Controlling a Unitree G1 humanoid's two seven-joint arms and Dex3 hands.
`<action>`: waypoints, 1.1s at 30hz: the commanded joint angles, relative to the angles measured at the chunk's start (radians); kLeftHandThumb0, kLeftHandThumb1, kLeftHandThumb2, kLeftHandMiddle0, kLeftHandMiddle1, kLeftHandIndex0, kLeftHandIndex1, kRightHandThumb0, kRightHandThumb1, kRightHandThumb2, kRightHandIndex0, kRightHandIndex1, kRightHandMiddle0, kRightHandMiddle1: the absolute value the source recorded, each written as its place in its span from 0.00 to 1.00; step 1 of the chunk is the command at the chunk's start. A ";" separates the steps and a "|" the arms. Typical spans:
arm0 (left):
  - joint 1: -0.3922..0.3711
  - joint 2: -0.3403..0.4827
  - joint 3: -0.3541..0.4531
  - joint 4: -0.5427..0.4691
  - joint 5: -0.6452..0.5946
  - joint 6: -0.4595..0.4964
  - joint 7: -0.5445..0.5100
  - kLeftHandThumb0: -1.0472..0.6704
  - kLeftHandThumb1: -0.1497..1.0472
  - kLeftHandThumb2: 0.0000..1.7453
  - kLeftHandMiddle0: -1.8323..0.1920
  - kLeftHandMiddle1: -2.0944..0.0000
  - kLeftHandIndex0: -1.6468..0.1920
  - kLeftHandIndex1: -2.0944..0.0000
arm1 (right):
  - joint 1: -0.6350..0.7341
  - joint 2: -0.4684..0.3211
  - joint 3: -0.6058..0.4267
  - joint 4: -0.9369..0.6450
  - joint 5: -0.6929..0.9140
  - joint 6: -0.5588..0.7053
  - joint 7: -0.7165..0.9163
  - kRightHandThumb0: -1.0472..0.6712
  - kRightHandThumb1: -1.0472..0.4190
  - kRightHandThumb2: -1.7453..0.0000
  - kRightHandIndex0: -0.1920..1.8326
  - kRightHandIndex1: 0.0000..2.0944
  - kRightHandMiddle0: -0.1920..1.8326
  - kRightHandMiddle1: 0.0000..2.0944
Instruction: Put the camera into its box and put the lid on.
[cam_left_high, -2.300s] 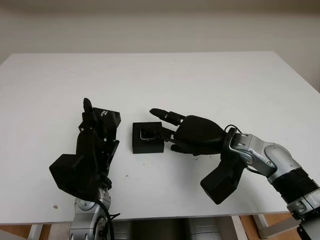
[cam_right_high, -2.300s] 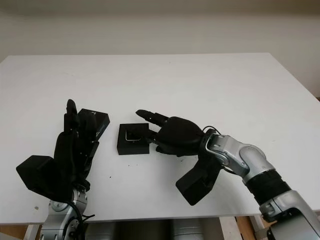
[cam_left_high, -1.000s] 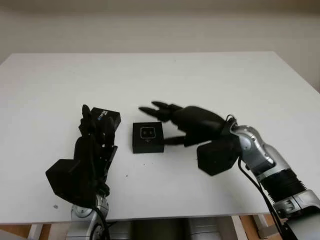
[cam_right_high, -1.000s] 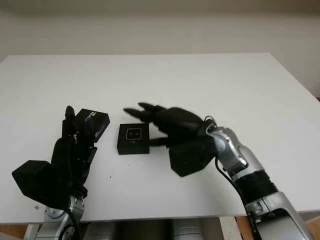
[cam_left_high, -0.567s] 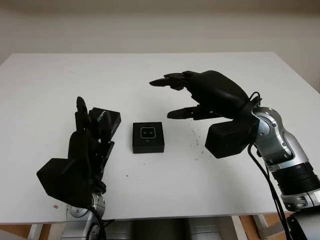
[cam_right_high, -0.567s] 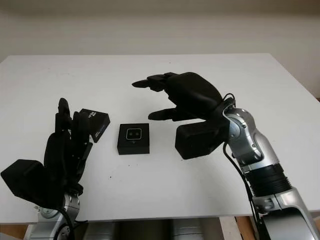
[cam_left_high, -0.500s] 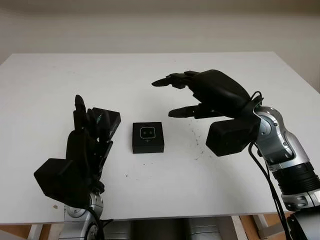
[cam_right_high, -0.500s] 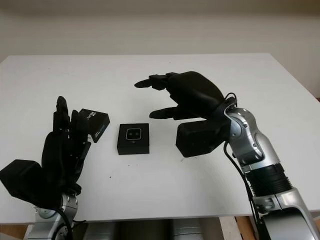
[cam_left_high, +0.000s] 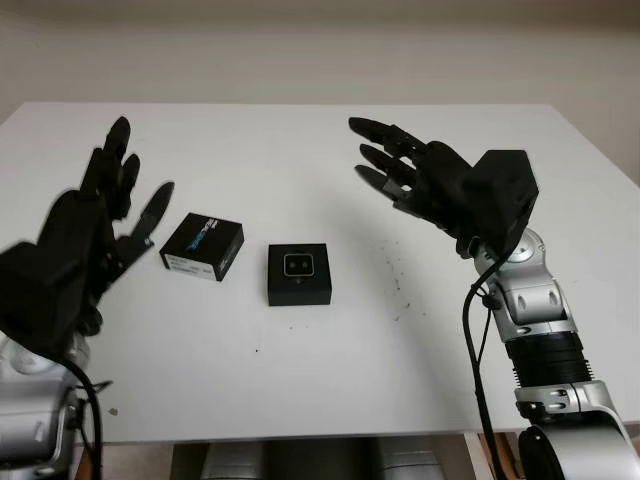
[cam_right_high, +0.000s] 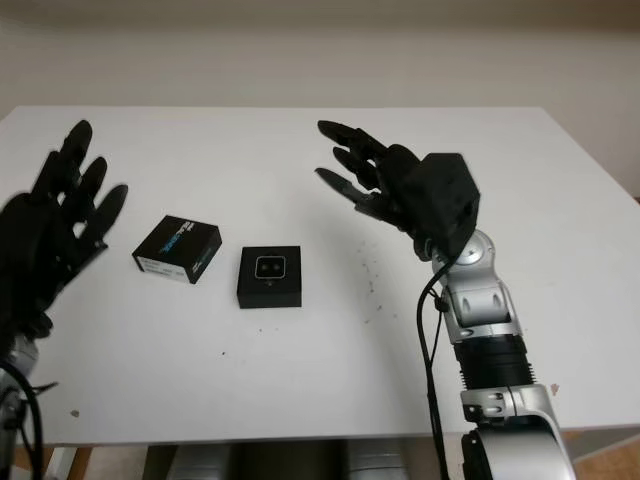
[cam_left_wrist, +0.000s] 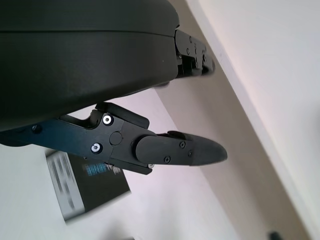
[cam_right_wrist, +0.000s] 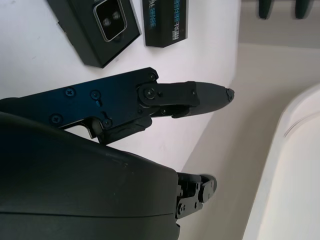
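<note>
Camera (cam_left_high: 298, 264) sits face up in its box (cam_left_high: 299, 276), a little left of the frame's centre in the left eye view, with both lenses showing; the black tray is open on top, so the first half of the job looks done. Touching nothing, the lid (cam_left_high: 202, 246) lies flat on the bench (cam_left_high: 330, 370) just to the left of the box, printed side up and turned slightly askew.

Left hand (cam_left_high: 85, 235) is released and holds nothing, raised at the left edge of the frame, near the lid but clear above it. Right hand (cam_left_high: 420, 180) is likewise released and empty, lifted at centre right, well apart from the box.

Judging from here, the risk lies in the lid: it is flat and low, so a hand coming down could push it along the bench instead of lifting it, or knock the box and shift the camera. A lid set on crooked might jam on the tray's edge.

Nothing stands between lid and box.
</note>
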 joint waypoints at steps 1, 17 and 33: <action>-0.053 0.082 -0.010 0.045 0.041 -0.011 -0.038 0.28 0.97 0.05 0.72 0.91 0.77 0.87 | -0.005 0.002 -0.028 0.007 0.035 0.007 0.011 0.28 0.00 0.75 0.08 0.00 0.07 0.05; -0.390 0.419 -0.409 0.394 0.423 -0.310 -0.462 0.28 0.78 0.02 0.96 0.99 0.97 0.98 | -0.015 -0.031 -0.067 0.028 0.092 0.055 0.026 0.29 0.00 0.69 0.06 0.01 0.05 0.03; -0.558 0.349 -0.552 0.721 0.600 -0.561 -0.379 0.31 0.77 0.03 0.96 0.97 0.98 0.97 | 0.006 -0.040 -0.073 0.012 0.086 0.057 0.013 0.31 0.00 0.68 0.06 0.02 0.06 0.03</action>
